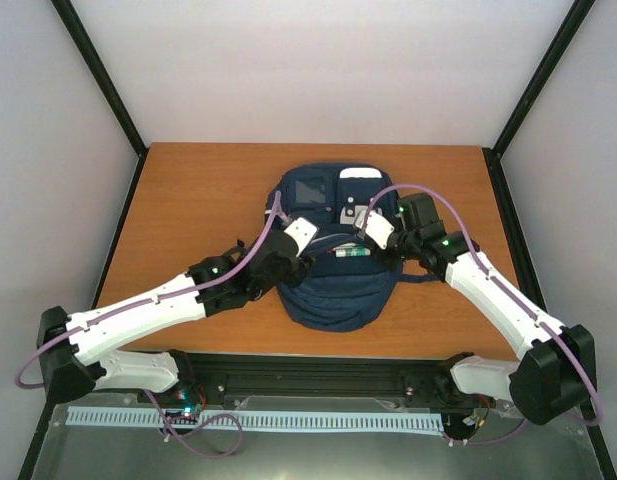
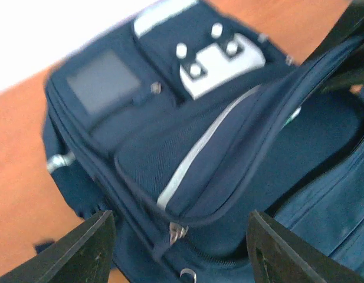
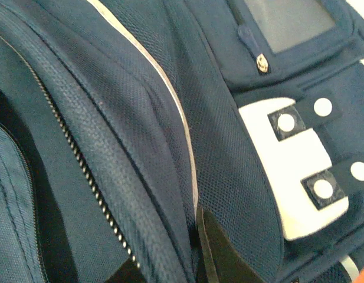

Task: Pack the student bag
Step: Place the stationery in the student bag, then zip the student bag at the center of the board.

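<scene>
The student bag [image 1: 333, 290], navy with white patches, lies flat in the middle of the table, its main compartment gaping. My right gripper [image 3: 190, 262] is shut on the edge of the bag's front flap [image 3: 146, 118], holding it up beside the zipper teeth [image 3: 81, 165]. My left gripper [image 2: 182, 253] hangs open over the bag's left side. Its dark fingers [image 2: 81, 247] stand wide apart and hold nothing. A metal zipper pull [image 2: 177, 232] lies between them, untouched. Something green and white [image 1: 353, 253] shows inside the opening.
The wooden table [image 1: 188, 200] is boxed in by pale walls with black corner posts [image 1: 108, 90]. Both arms reach in from the near edge, the left arm [image 1: 158, 305] low across the front left and the right arm [image 1: 498, 295] across the front right.
</scene>
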{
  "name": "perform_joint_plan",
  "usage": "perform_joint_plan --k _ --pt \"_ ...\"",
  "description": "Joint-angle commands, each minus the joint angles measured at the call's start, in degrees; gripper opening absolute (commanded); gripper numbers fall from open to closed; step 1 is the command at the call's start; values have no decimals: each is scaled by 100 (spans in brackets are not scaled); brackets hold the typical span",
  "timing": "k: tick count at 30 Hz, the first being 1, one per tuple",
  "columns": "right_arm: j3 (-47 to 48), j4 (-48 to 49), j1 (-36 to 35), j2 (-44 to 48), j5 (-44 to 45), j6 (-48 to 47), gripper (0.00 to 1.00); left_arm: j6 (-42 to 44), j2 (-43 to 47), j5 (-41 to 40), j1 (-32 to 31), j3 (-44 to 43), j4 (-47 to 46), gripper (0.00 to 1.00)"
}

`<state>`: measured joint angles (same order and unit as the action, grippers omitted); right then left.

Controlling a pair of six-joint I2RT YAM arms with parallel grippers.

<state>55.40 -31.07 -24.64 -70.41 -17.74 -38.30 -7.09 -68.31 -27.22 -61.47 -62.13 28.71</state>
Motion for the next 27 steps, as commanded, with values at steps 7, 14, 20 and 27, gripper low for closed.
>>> perform_joint_plan --k 7,14,20,27 --pt "-402 -262 659 515 929 -601 3 -1644 -22 1446 552 1202 -1289 63" --pt "332 -2522 658 -49 -945 -1403 57 -1180 -94 2164 703 1600 -1840 58" --pt "1389 -4065 646 -149 -2159 -2047 79 -995 -262 2133 766 1591 -1814 50" --pt "1328 -2922 641 -429 -2470 -905 73 -1172 210 2018 760 1919 -1590 55"
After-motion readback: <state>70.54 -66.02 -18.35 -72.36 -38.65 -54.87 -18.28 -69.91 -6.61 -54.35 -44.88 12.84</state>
